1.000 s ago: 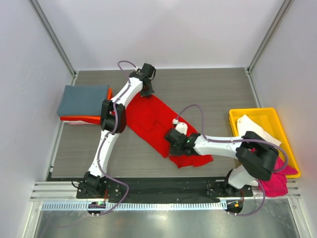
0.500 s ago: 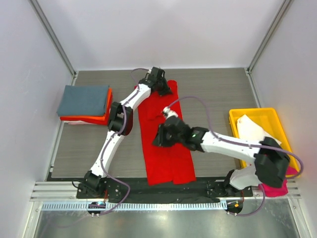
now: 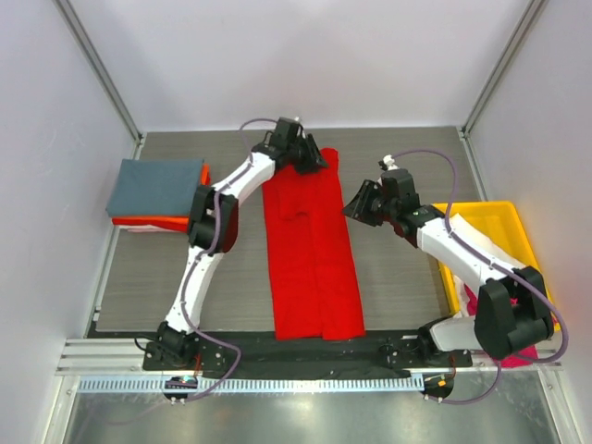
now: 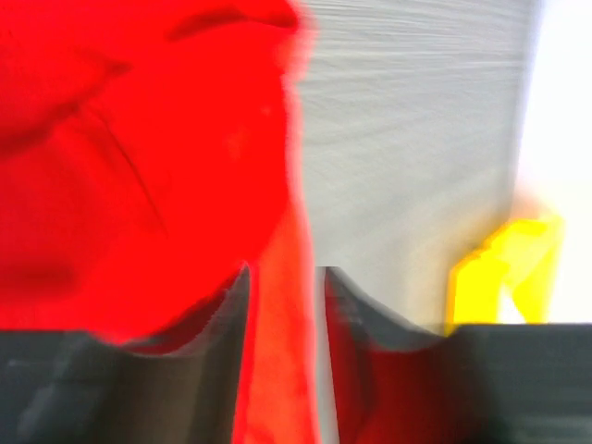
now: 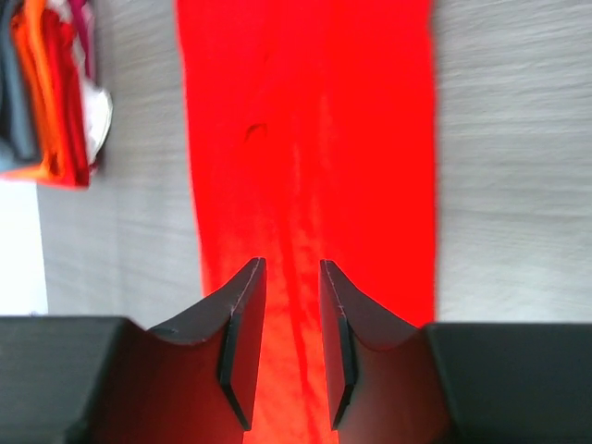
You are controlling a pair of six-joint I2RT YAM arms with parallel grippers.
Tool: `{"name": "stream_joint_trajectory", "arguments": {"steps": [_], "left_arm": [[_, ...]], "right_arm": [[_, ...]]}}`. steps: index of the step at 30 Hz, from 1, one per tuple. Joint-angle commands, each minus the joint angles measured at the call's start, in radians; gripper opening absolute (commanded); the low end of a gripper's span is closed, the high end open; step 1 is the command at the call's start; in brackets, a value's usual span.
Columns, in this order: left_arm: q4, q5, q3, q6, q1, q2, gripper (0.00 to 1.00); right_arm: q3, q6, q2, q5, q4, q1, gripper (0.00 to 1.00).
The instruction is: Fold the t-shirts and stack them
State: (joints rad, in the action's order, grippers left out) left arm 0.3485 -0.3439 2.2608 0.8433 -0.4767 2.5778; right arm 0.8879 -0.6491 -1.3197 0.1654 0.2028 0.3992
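Observation:
The bright red t-shirt (image 3: pixel 310 259) lies flat as a long narrow strip down the middle of the table, also seen below the right wrist (image 5: pixel 305 139). My left gripper (image 3: pixel 310 159) is at its far end, jaws parted (image 4: pixel 285 270), with blurred red cloth (image 4: pixel 139 139) showing in the gap. My right gripper (image 3: pixel 354 205) hovers off the shirt's right edge, open (image 5: pixel 291 264) with nothing between the fingers. At the far left, the slate grey-blue t-shirt (image 3: pixel 155 185) sits folded on the orange one (image 3: pixel 139 223).
The yellow tray (image 3: pixel 481 213) stands at the right edge with the white t-shirt (image 3: pixel 467 236) in it. A bit of magenta pink cloth (image 3: pixel 474 298) shows beside the right arm. The folded stack (image 5: pixel 46 92) appears at the upper left of the right wrist view.
The red shirt swung from a diagonal heap into a straight strip. Both grippers went from shut to parted. The right gripper left the cloth and moved right.

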Motion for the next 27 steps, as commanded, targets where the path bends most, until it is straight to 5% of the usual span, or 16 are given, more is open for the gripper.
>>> {"name": "stream_joint_trajectory", "arguments": {"steps": [1,5,9,17,27], "left_arm": [[-0.002,-0.011,-0.079,-0.119,0.000,-0.315,0.43],[-0.016,0.085,-0.341,-0.173,0.000,-0.577,0.65],[-0.057,0.141,-0.660,-0.194,0.000,-0.853,0.75],[-0.144,0.218,-1.203,-0.178,-0.002,-1.277,0.82],[-0.121,0.189,-1.543,-0.096,-0.003,-1.567,0.84]], "right_arm": [[0.013,0.040,-0.052,0.094,-0.069,-0.065,0.36],[0.039,0.057,-0.116,0.135,-0.108,-0.126,0.52],[0.084,0.042,-0.217,0.154,-0.155,-0.172,0.89],[0.249,0.040,-0.452,0.249,-0.187,-0.191,0.81],[0.472,0.040,-0.703,0.253,-0.230,-0.204,0.76]]}}
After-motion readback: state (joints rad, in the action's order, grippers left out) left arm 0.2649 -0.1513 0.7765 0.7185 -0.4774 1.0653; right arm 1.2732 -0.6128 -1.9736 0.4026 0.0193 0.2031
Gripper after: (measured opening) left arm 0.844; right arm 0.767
